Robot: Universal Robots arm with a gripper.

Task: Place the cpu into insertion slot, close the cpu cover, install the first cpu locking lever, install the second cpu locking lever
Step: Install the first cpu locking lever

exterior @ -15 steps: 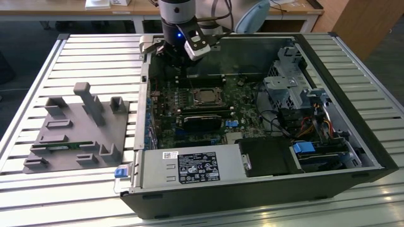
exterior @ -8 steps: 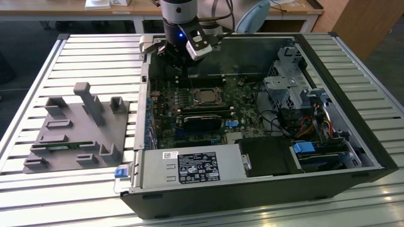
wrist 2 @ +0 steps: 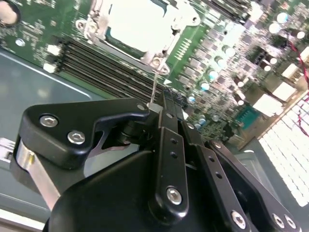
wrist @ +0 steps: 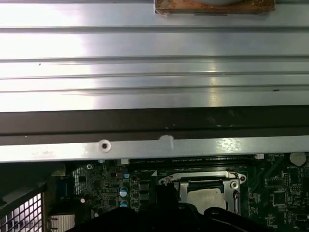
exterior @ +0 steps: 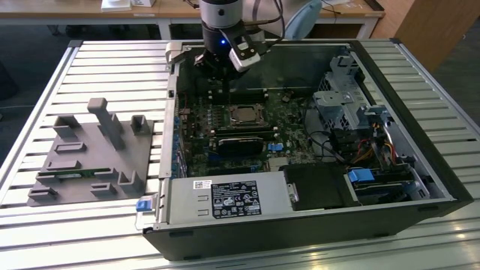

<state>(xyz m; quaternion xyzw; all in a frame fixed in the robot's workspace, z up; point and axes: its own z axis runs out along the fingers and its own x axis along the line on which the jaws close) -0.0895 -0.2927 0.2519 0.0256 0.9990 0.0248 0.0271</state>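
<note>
Closest to the lens in the second wrist view, the gripper (wrist 2: 161,104) had its black jaws drawn narrow, nearly together. Their tips met the free end of a thin wire locking lever (wrist 2: 153,84); whether they pinched it or only pressed against it I could not tell. A narrow claw probably suited so slim a rod. The lever rose off the board, so I judged it not yet hooked down.

Past it the cpu cover (wrist 2: 145,57) lay folded flat, with the cpu (wrist 2: 137,24) showing pale through its window. The cpu was seated in the insertion slot (exterior: 231,115), which explained why nothing was carried. Memory slots (wrist 2: 96,60) ran just beside the cover.

In the exterior view the gripper hung over the motherboard (exterior: 289,109) at about twelve o'clock from the slot, inside the open computer case (exterior: 300,233). A power supply (exterior: 225,199) sat at six o'clock from the slot. A grey fixture tray (exterior: 75,169) rested on the slatted table (exterior: 45,236) at nine o'clock from the case.
</note>
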